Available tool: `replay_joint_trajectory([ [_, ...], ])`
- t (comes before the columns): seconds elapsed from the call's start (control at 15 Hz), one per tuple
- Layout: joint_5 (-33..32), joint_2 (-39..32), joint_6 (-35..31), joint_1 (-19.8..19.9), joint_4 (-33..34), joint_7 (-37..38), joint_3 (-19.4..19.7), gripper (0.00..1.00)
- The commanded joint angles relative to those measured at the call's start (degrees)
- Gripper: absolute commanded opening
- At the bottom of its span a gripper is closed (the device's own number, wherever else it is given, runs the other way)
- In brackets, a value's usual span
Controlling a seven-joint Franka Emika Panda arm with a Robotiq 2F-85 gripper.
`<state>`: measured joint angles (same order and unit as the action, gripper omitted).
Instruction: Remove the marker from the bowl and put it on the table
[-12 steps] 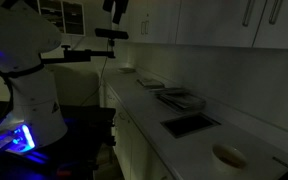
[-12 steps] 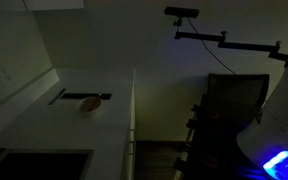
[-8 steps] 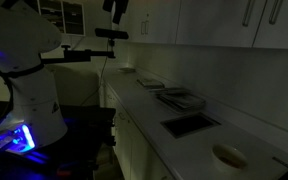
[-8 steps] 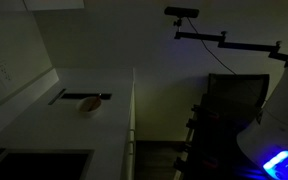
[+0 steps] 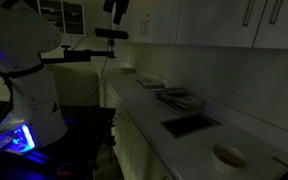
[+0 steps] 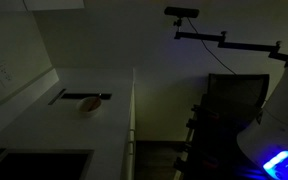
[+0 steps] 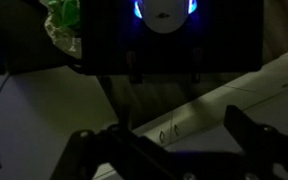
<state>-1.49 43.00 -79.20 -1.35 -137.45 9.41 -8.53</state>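
Part of both exterior views is taken up by the table [image 5: 154,110], a long pale countertop in a very dark room. The bowl [image 5: 229,155] sits on it toward one end. The arm [image 5: 29,85], white with a blue glow at its foot, stands well apart from the bowl, beside the counter's other end. Nothing of it reaches over the bowl in either exterior view. Several dark trays [image 5: 189,123] lie on the table between the arm and the bowl, the nearest of them near the bowl but not touching it. The bowl itself is small, round and pale cream, upright on bare countertop.

In an exterior view the marker [image 6: 76,96] appears as a thin dark bar leaning diagonally inside the bowl, one end sticking up past the rim. The gripper [image 7: 162,140] shows in the wrist view, its two fingers spread wide with nothing between them and no bowl beneath.

By my judgement the task is at its very start, with the approach to the bowl not yet begun. The next move calls for carrying the gripper over the trays to a spot above the bowl. The fingers should then turn to straddle the thin marker across its length, and descend without knocking the light bowl.
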Motion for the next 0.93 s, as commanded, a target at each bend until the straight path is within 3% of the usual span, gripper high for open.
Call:
replay_joint_trajectory([
  [0.0,-0.02,-5.82,-5.24,-0.28,1.72,0.39,0.33,1.0],
  [0.27,-3.91,-18.61,-19.86,-0.25,4.6,-1.73,0.43,1.0],
  [0.47,-8.66,-30.88,-26.88,-0.48,9.53,-6.04,1.22,1.0],
  [0.87,-16.64,-51.16,-28.02,-1.37,22.2,-16.61,2.57,1.0],
])
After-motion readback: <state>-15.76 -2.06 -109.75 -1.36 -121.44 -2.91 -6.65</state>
